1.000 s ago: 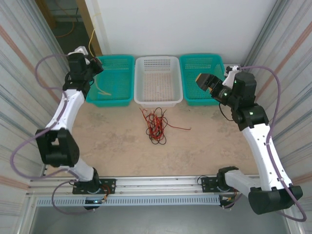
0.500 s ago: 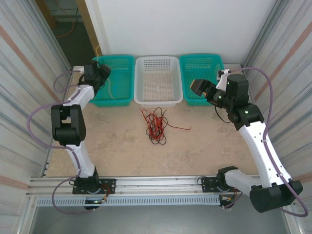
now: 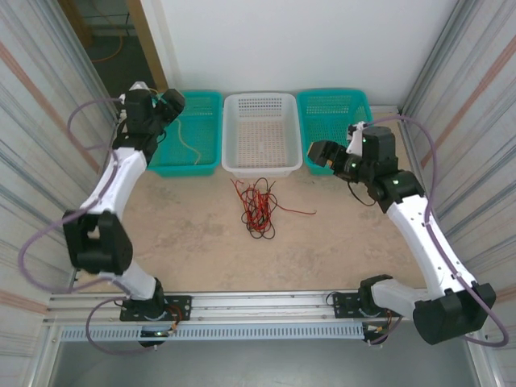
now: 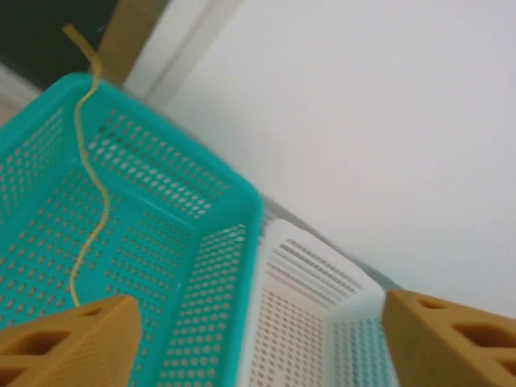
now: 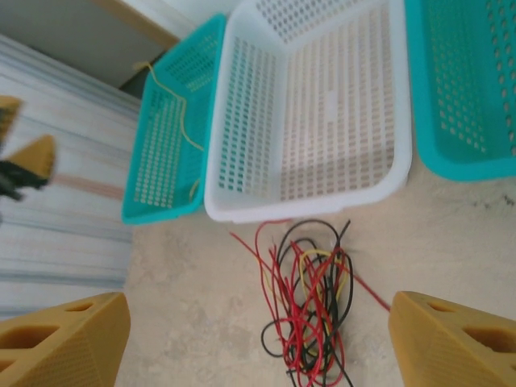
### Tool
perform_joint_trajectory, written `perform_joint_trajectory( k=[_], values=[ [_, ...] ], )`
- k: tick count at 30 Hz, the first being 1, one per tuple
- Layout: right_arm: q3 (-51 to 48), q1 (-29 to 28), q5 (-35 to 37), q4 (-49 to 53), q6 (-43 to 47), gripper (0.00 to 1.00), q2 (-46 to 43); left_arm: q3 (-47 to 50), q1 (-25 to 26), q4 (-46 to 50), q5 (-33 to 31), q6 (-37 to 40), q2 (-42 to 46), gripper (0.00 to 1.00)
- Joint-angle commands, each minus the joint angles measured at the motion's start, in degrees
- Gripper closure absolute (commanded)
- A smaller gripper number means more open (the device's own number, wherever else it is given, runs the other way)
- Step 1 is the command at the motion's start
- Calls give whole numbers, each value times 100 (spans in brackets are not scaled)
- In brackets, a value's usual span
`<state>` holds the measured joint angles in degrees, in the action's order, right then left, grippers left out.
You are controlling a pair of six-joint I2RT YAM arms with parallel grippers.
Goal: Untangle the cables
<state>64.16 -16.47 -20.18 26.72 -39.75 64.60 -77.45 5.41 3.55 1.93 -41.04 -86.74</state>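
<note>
A tangle of red, black and yellow cables [image 3: 258, 208] lies on the table just in front of the white basket; in the right wrist view the tangle [image 5: 316, 310] sits between and beyond my fingers. One loose yellow cable [image 3: 190, 148] lies inside the left teal basket, also seen in the left wrist view [image 4: 90, 230] and in the right wrist view [image 5: 182, 122]. My left gripper [image 3: 172, 103] hovers open over that basket with nothing between its fingers [image 4: 262, 347]. My right gripper [image 3: 320, 153] is open and holds nothing [image 5: 258, 339], up and right of the tangle.
Three baskets stand in a row along the back wall: left teal basket [image 3: 184, 168], white basket [image 3: 263, 168], right teal basket [image 3: 334, 96]. Corrugated metal walls close in both sides. A rail with the arm bases runs along the near edge [image 3: 258, 302].
My left gripper has gone from shut to open above the left teal basket, its arm shifting about. My right gripper has swung left and lower, toward the white basket's front corner.
</note>
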Motion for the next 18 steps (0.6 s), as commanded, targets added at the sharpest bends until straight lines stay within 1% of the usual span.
perform_joint_trajectory(
  k=[1, 3, 5, 7, 9, 11, 15, 18],
  values=[
    [-295, -310, 68, 36, 186, 21, 146, 896, 470, 415, 317, 915, 951, 27],
    [-460, -549, 204, 36, 194, 24, 246, 1464, 952, 663, 305, 1265, 1549, 34],
    [-623, -868, 324, -20, 189, 28, 421, 2037, 1365, 888, 609, 1387, 2089, 38],
    [-747, -1175, 445, -111, 187, 32, 656, 2659, 1718, 942, 852, 1194, 2518, 43],
    [-814, -1462, 537, -228, 193, 35, 953, 3207, 2048, 900, 887, 957, 2884, 45],
    [-811, -1737, 559, -377, 234, 39, 1335, 3632, 2344, 937, 740, 772, 3082, 47],
    [-602, -2142, 746, -442, 459, 48, 2062, 4084, 2474, 891, 833, 430, 3064, 53],
    [-501, -2247, 859, -480, 546, 53, 2478, 4141, 2491, 836, 889, 368, 2971, 57]
  ],
)
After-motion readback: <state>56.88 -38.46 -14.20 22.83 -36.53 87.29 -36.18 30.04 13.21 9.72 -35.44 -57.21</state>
